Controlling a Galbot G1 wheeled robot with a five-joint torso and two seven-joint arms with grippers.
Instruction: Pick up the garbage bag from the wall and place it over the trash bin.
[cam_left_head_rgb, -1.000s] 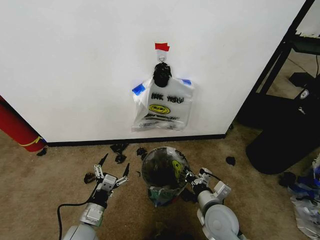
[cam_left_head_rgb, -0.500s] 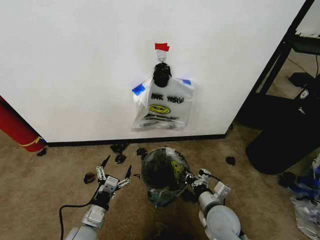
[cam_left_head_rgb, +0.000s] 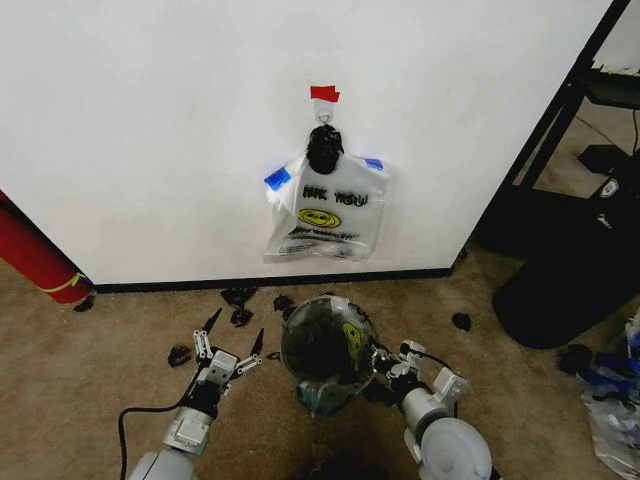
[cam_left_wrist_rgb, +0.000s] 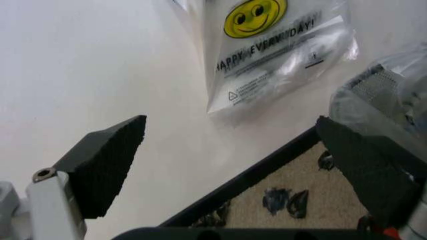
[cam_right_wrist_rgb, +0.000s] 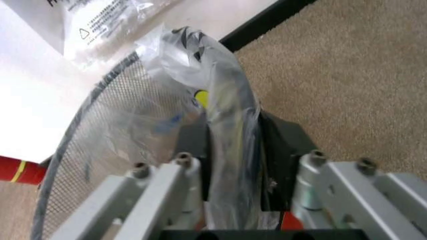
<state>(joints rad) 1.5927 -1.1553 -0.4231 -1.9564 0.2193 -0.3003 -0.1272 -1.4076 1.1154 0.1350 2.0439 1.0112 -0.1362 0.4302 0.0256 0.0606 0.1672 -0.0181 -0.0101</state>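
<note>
garbage bag (cam_left_head_rgb: 330, 345): glossy clear plastic | trash bin (cam_right_wrist_rgb: 87, 150): metal mesh

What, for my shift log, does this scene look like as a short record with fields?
garbage bag: draped over the trash bin's opening, smiley print showing
trash bin: on the carpet in front of the wall
right gripper: at the bin's rim, fingers opening around the bag-covered rim
left gripper: raised well above the carpet beside the bin, fingers spread, holding nothing
wall: bundle of bags hanging from a hook under red tape
</note>
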